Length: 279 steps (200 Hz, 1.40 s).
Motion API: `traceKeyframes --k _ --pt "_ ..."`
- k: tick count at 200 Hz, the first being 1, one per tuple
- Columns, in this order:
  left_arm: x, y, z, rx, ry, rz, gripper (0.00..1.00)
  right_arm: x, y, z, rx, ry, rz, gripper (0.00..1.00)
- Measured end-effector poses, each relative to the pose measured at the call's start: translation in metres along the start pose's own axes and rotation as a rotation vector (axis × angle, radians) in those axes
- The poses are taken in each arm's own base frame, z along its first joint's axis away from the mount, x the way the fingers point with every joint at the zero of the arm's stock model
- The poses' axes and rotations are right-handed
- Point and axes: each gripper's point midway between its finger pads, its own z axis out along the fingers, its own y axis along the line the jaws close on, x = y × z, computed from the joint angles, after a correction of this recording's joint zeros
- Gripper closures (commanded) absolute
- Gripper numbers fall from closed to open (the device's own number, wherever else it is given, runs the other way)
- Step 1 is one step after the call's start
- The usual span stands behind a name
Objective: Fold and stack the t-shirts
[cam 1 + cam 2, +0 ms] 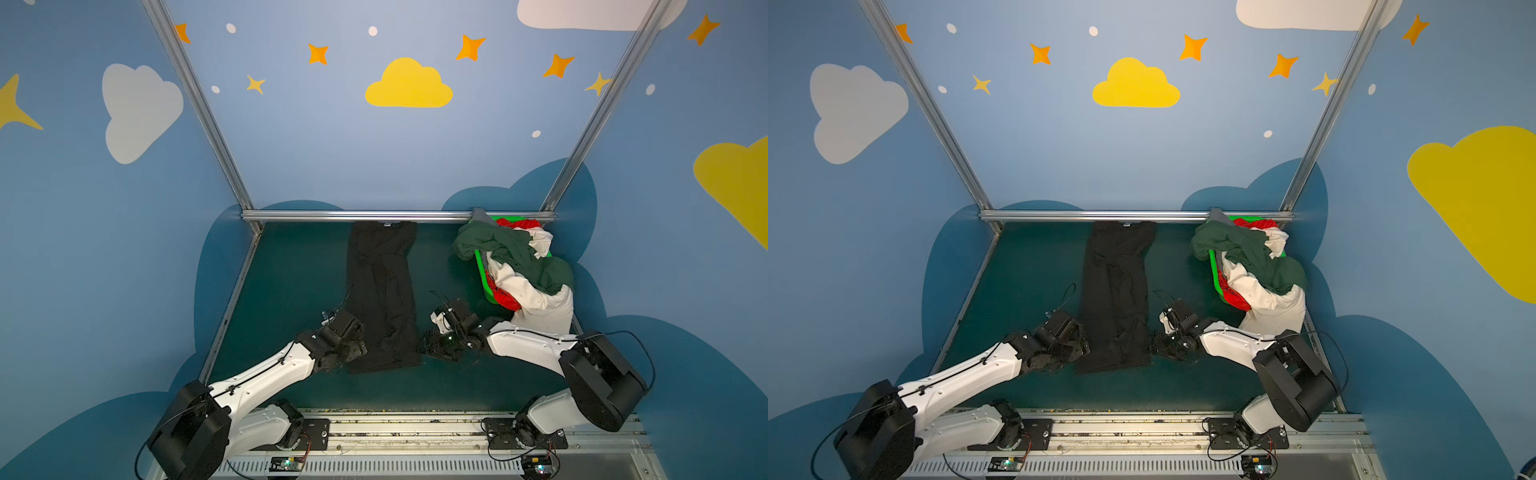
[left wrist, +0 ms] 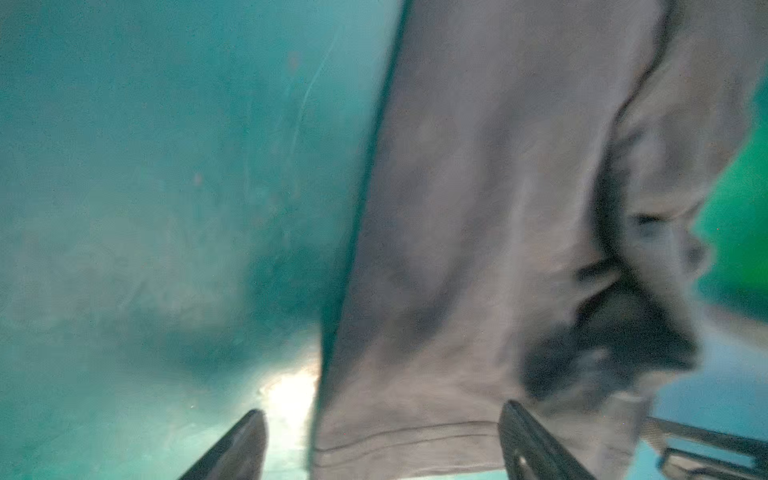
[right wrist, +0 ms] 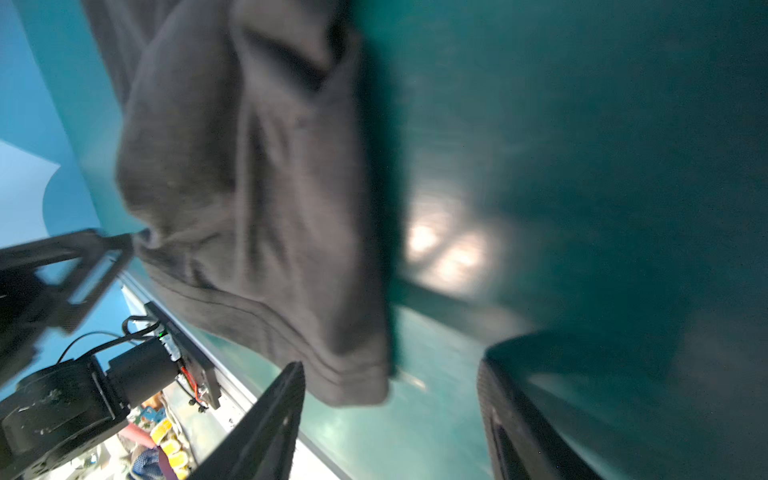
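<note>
- The counter is a dark teal, flat surface with a metal rail along its far edge.
- A black t-shirt lies flat near the middle, folded lengthways into a narrow strip that runs from the far rail toward the near edge.
- A bright green basket stands in the far right corner.
- A white t-shirt spills over the basket's near end, down toward the surface.

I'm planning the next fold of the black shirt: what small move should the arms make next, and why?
Probably close both jaws on the near hem. The black t-shirt lies as a long narrow strip, and the left gripper and right gripper each stand open at a near hem corner, gripping nothing yet; a pinch would let them fold it toward the collar.
</note>
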Motion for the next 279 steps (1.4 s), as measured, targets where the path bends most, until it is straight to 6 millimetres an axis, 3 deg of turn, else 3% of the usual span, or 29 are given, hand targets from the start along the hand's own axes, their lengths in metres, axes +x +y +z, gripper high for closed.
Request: traceKeyframes --k 27,46,72,82,100,109,153,204,279 --pt "0.012 0.003 0.011 0.001 0.053 0.002 0.22 0.005 0.015 0.013 -0.001 0.027 -0.03 0.45" --pt "0.013 -0.001 0.017 0.009 0.067 0.009 0.33 0.007 0.02 0.021 0.009 0.038 -0.036 0.61" --pt "0.014 -0.009 0.022 0.043 0.079 0.008 0.55 0.009 0.02 0.026 0.027 0.041 -0.021 0.8" --pt "0.014 -0.011 0.024 0.051 0.085 0.011 0.6 0.009 0.018 0.026 0.037 0.038 -0.012 0.87" --pt "0.015 -0.014 0.027 0.066 0.095 0.009 0.84 0.011 0.014 0.024 0.058 0.022 -0.005 0.99" --pt "0.019 -0.015 0.029 0.071 0.11 0.015 0.96 0.013 0.012 0.021 0.067 0.012 0.001 1.0" --pt "0.025 -0.017 0.03 0.101 0.136 0.019 0.96 0.014 0.013 -0.002 0.073 -0.056 0.003 1.0" --pt "0.032 -0.011 0.022 0.135 0.13 0.019 0.96 0.02 0.005 -0.012 0.086 -0.08 0.025 1.0" --pt "0.031 -0.025 -0.021 0.324 0.051 0.019 0.96 0.034 0.007 -0.023 0.113 -0.092 -0.02 1.0"
